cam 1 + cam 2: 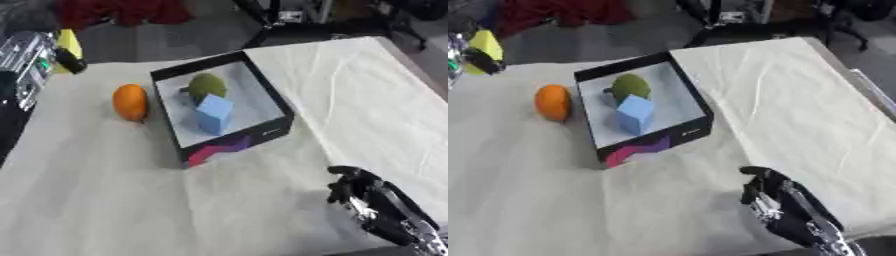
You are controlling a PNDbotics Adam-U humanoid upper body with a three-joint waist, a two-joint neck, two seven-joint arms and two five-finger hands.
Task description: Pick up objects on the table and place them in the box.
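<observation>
The box (262, 131) stands mid-table and holds a green object (207, 85) and a blue cube (213, 114). An orange object (129, 102) lies just beside its left wall. The right hand (376, 205) rests at lower right, fingers curled, empty. A yellow object (68, 44) sits far left.

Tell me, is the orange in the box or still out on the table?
Out. The orange lies on the cloth just left of the box, beside its wall. Inside are only a green fruit and a blue block.
</observation>
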